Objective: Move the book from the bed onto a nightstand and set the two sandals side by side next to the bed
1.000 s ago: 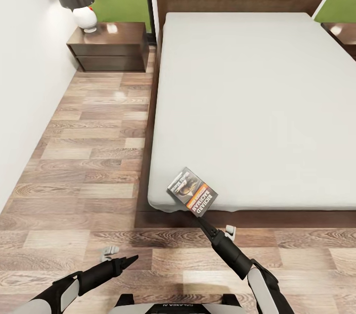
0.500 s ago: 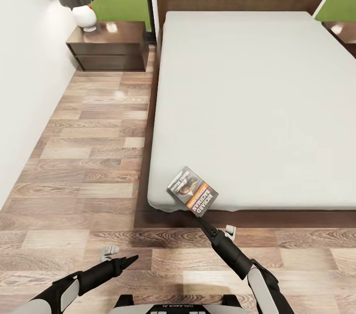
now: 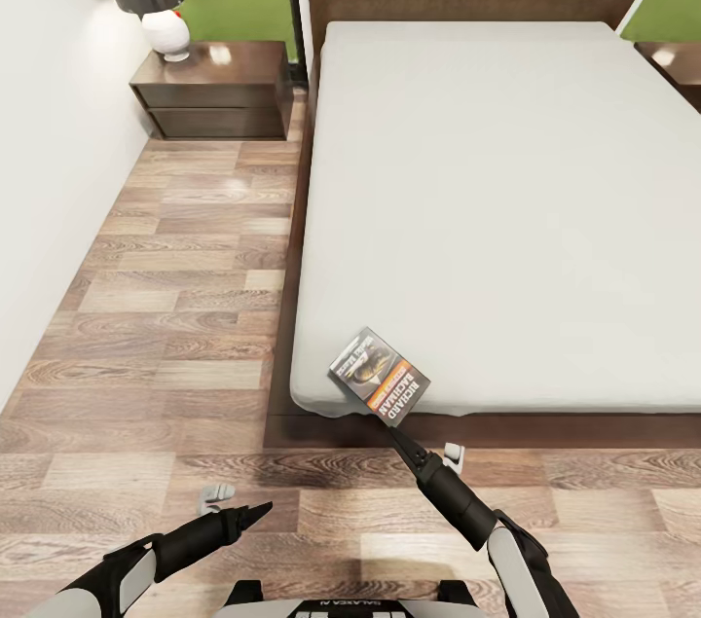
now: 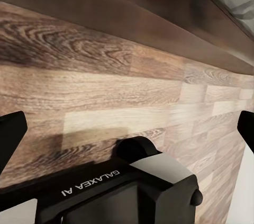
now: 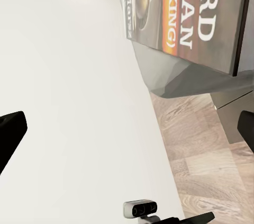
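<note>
Book [image 3: 380, 376] and right gripper [image 3: 398, 433] are being kept unchanged over the last second at the near corner of the bed [image 3: 506, 209], jaws spread wide and holding nothing, so the transfer to the nightstand [image 3: 214, 90] is being judged stalled.

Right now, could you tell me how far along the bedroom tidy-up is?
Nothing looks finished. The book lies at the bed's near corner, the right gripper reaching just beneath it, fingers spread in its wrist view. Left: carrying the book to the nightstand, then pairing the sandals.
</note>
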Available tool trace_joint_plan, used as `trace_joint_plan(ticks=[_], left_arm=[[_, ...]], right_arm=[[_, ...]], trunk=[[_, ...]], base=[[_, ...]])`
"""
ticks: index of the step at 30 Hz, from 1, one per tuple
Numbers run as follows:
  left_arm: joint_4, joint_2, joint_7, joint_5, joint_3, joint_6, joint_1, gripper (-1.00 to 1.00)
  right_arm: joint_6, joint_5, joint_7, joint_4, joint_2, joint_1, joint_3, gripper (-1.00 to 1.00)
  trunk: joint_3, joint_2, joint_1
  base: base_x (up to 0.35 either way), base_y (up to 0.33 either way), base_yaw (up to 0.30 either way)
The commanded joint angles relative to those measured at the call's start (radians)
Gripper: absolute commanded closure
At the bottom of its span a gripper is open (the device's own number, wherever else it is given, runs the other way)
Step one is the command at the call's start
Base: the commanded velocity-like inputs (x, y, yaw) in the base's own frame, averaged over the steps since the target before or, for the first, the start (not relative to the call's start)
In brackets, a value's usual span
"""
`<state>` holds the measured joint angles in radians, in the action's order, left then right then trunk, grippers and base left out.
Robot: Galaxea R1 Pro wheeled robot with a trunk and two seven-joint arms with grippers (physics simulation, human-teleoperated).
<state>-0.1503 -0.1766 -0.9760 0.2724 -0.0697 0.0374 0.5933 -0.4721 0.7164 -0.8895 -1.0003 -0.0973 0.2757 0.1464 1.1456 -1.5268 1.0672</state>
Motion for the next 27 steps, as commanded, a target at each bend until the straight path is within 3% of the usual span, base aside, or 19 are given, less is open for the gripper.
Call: trace_joint_plan(ticks=[1, 9, 27], left_arm=[[0.001, 0.000, -0.004, -0.004, -0.007, 0.004, 0.000, -1.00], [0.001, 0.000, -0.003, -0.004, -0.007, 0.004, 0.000, -1.00], [0.000, 0.000, -0.003, -0.004, -0.007, 0.004, 0.000, -1.00]], right_arm=[[-0.008, 0.005, -0.002, 0.000, -0.001, 0.000, 0.002, -1.00], [-0.008, 0.005, -0.002, 0.000, -0.001, 0.000, 0.002, -1.00], [-0.008, 0.005, -0.002, 0.000, -0.001, 0.000, 0.002, -1.00]], trunk=[[0.000, 0.000, 0.000], [0.000, 0.000, 0.000], [0.057, -0.126, 0.069]], base=[[0.000, 0.000, 0.000], [0.000, 0.000, 0.000], [0.000, 0.000, 0.000]])
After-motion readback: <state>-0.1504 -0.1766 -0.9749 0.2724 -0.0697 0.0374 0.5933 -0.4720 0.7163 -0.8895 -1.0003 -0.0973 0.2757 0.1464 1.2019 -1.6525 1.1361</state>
